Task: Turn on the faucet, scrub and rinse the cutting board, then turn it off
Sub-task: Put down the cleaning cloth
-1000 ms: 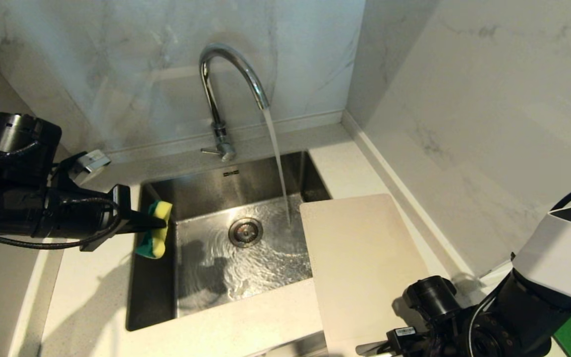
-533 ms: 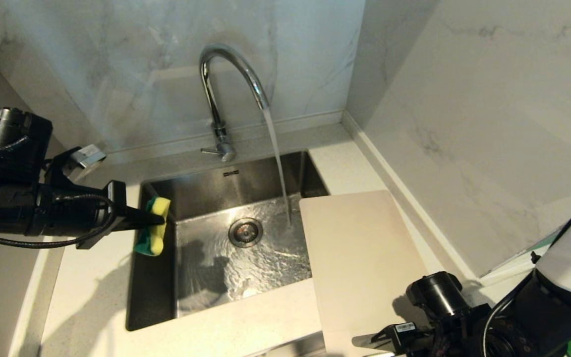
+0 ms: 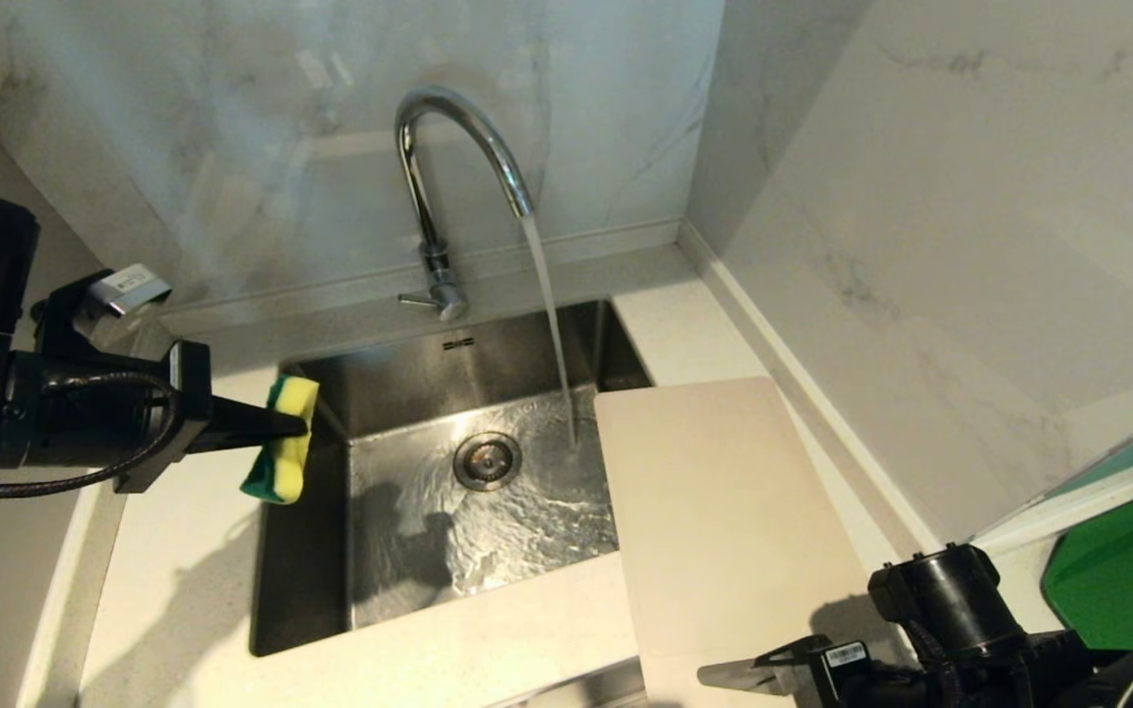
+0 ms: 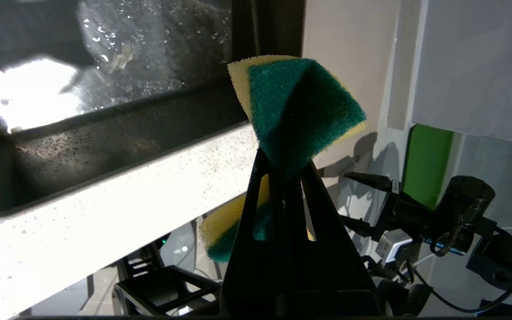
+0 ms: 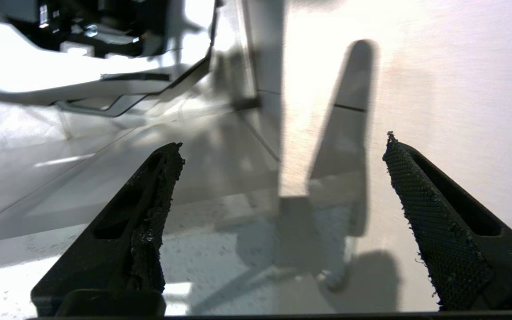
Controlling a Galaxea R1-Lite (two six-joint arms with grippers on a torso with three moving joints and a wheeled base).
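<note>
The chrome faucet [image 3: 434, 157] stands behind the sink, and water [image 3: 549, 315] runs from its spout into the basin. The beige cutting board [image 3: 724, 521] lies flat on the counter, with its left edge over the sink's right rim. My left gripper [image 3: 301, 425] hovers over the sink's left rim, shut on a yellow-and-green sponge [image 3: 278, 454]. The left wrist view shows its fingers pinching the sponge [image 4: 298, 102] in the middle. My right gripper [image 3: 734, 677] is at the board's near edge, open [image 5: 282, 142] and empty.
The steel sink [image 3: 306, 590] has a drain [image 3: 487, 459] in the middle of its wet floor. Marble walls close off the back and right. A green mat [image 3: 1127, 570] lies on the counter to the right of the board. Pale counter [image 3: 173, 590] lies to the left of the sink.
My left gripper has carried the sponge a little left, off the sink opening to its rim. My right arm has drawn back to the lower right, uncovering the green mat, and its jaws have widened.
</note>
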